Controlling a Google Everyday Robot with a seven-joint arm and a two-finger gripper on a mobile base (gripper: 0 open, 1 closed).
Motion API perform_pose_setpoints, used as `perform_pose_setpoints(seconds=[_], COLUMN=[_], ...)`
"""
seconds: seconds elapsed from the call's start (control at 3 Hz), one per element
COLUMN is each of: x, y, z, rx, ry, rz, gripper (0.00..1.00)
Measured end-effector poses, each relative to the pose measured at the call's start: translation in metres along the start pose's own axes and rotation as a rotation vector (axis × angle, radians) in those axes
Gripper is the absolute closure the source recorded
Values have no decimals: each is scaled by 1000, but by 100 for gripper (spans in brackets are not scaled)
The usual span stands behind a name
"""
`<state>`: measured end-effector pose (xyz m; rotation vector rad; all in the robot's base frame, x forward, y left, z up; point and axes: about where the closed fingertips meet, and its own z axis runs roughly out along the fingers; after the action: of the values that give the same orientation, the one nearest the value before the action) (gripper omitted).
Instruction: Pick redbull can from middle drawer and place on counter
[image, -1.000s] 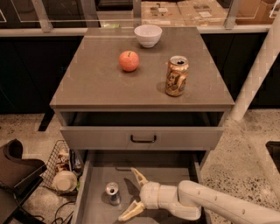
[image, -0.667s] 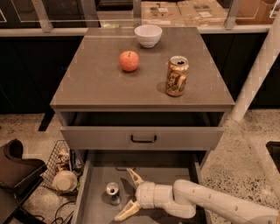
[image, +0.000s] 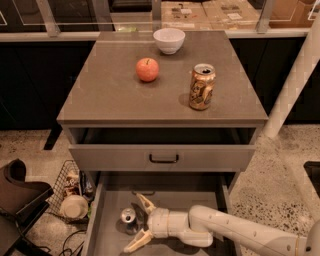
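Note:
The redbull can (image: 128, 215), small with a silver top, stands upright on the grey floor of the open middle drawer (image: 172, 200), near its left side. My gripper (image: 134, 223) reaches into the drawer from the right, down at the can's level. It is open, with its pale fingers (image: 143, 202) spread wide. The can sits in the mouth between the two fingertips, and I cannot tell whether they touch it. The counter (image: 115, 100) is the grey-brown top above the drawers.
On the counter stand a larger gold-brown can (image: 202, 86), a red apple (image: 147, 69) and a white bowl (image: 169, 40). The drawer above is slightly open, its front with a dark handle (image: 163, 158). A wire basket (image: 70, 192) sits on the floor to the left, and a white pole (image: 295, 85) stands to the right.
My gripper has moved left across the drawer floor toward the can, so its open fingers now flank it. The can has not moved.

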<state>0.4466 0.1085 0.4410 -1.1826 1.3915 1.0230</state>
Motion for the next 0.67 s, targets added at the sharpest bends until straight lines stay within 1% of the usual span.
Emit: perform_pose_setpoints(seconds=[0.33,0.67], x=[7,15], y=[1,3], z=[7,13], rx=[-4,-17], ry=[-7,-28], rz=[6,12], gripper=[0,16])
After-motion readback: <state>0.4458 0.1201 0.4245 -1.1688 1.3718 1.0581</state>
